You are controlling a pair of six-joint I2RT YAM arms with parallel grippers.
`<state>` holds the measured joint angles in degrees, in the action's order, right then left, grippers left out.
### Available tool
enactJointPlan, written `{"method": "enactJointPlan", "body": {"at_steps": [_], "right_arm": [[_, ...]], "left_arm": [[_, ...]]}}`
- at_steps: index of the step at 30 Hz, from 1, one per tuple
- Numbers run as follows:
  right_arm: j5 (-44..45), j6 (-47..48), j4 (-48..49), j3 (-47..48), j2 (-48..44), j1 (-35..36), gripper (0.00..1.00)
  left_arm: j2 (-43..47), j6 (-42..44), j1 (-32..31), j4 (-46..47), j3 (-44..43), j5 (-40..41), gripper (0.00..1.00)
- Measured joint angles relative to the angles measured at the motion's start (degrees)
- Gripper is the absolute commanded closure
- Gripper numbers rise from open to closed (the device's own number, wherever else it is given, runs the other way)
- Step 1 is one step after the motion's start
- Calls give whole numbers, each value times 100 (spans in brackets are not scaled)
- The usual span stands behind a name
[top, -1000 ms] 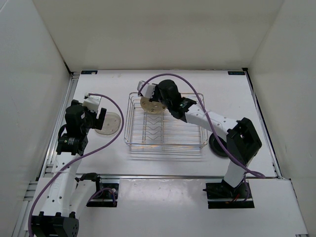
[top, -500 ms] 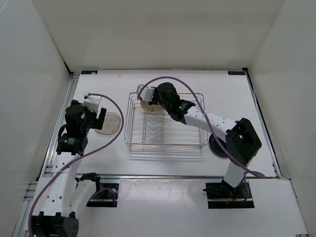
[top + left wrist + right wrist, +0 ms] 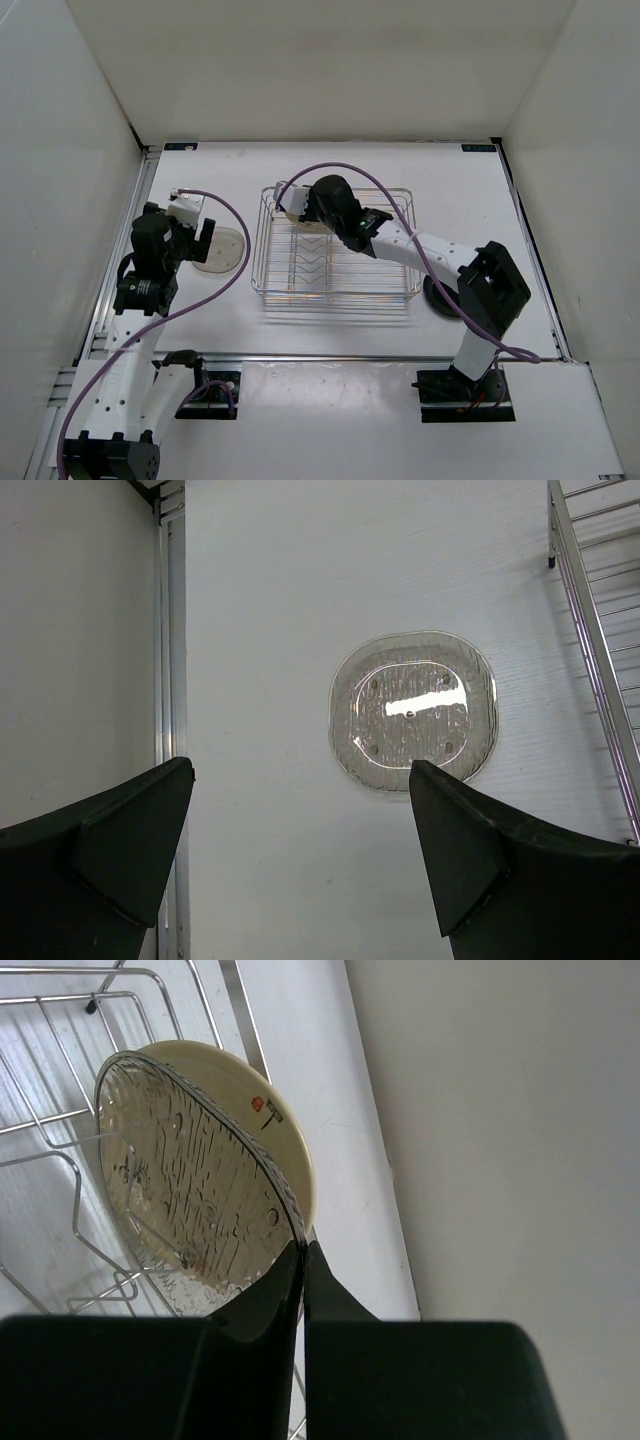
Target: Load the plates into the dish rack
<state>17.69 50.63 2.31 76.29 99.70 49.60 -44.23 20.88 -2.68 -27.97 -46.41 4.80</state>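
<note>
right arm fingers (image 3: 303, 1250) are closed almost fully, a thin slit left, pinching the lower rim of a speckled clear plate (image 3: 190, 1200). a tan plate (image 3: 270, 1110) stands behind it at a different angle and its rim passes behind the clear plate. cannot tell if both are clamped or just the clear one. the two plates stand on edge, tilted, at the far left corner of the dish rack (image 3: 340, 292), with the rack wires right beside them in the wrist view. cannot tell if they touch the wires.

left arm fingers (image 3: 300, 780) are spread wide with nothing held, hovering over the tabletop (image 3: 500, 200) left of the rack. the other clear plate (image 3: 413, 713) lies flat on the tabletop just beyond them, nearer the right-hand finger and near the rack's left side.

black plate (image 3: 440, 298) lies on the tabletop just right of the rack, mostly hidden under the right arm.
</note>
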Motion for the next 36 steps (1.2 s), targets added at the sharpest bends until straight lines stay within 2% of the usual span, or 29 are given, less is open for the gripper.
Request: {"method": "enactJointPlan", "body": {"at_steps": [19,36], "right_arm": [[4,-262,-398,11,28,48,100],[-101,-378,-468,398,579,-17,100]], "left_arm": [[92,0,66,-2,0,0,0],[109,-7,107,-2,0,0,0]]}}
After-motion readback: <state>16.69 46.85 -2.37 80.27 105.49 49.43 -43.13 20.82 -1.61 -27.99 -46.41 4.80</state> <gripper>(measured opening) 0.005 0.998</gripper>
